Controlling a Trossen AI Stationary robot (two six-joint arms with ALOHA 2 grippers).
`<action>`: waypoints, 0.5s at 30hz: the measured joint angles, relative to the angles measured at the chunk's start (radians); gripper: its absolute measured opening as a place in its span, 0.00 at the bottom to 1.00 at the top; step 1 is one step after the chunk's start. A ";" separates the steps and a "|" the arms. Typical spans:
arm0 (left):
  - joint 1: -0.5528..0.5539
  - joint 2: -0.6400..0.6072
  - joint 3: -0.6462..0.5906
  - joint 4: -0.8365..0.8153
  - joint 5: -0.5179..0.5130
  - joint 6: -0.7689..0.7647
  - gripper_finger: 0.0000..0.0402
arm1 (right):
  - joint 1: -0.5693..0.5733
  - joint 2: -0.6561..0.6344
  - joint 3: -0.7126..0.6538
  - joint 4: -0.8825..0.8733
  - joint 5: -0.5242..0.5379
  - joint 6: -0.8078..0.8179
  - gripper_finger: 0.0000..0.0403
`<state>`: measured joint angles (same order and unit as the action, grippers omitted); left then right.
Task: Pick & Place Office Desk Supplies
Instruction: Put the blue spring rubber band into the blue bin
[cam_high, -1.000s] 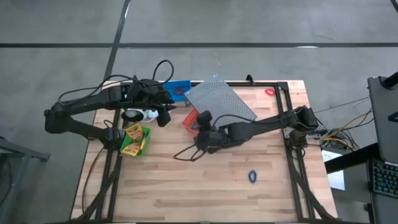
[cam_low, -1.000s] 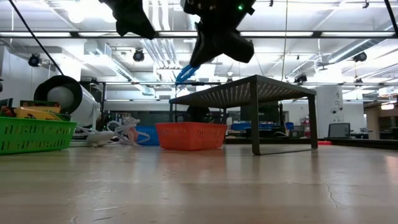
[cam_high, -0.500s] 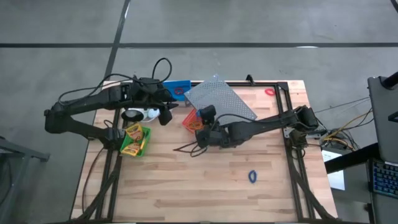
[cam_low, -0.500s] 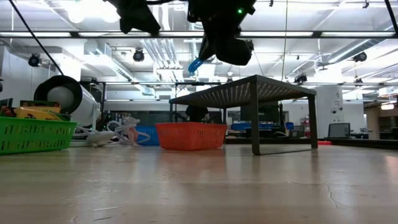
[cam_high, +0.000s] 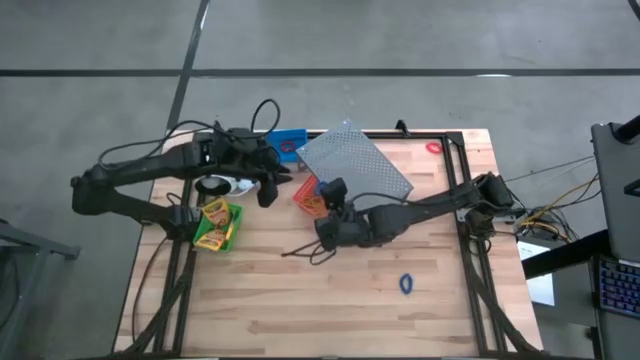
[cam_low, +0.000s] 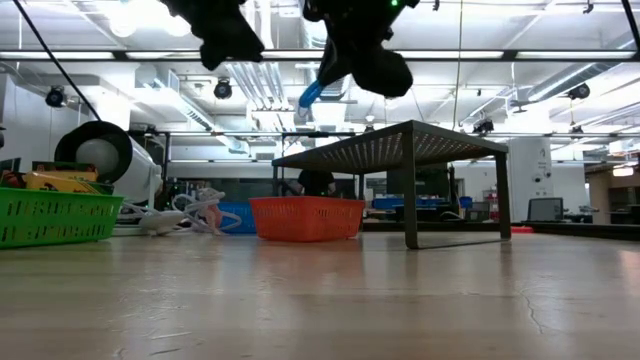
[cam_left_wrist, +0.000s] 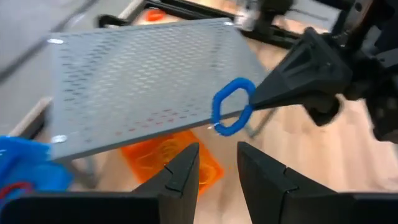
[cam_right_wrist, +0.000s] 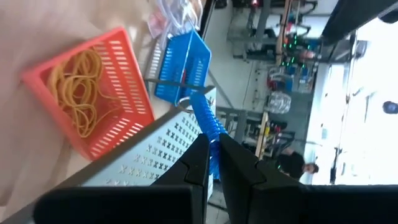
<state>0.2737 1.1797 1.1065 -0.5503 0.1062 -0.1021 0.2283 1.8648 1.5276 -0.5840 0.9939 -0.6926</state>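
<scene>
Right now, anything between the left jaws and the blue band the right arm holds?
No. In the left wrist view only air separates the left gripper from the blue band.

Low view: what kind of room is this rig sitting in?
Probably a robotics lab or workshop in an industrial-style hall. Exposed ceiling ducts and long strip lights run overhead, and more workstations with monitors stand behind the wooden table.
</scene>
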 joint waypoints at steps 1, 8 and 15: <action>0.012 0.000 -0.011 0.018 0.041 0.000 0.28 | 0.006 0.000 0.000 0.003 0.000 -0.007 0.05; 0.133 0.019 -0.086 0.164 0.378 -0.005 0.28 | 0.035 0.000 0.000 0.087 -0.004 -0.084 0.05; 0.230 0.091 -0.113 0.202 0.425 -0.030 0.28 | 0.037 0.000 0.000 0.121 -0.055 -0.148 0.05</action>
<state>0.5037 1.2706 0.9939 -0.3482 0.5309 -0.1318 0.2657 1.8648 1.5276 -0.4629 0.9385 -0.8405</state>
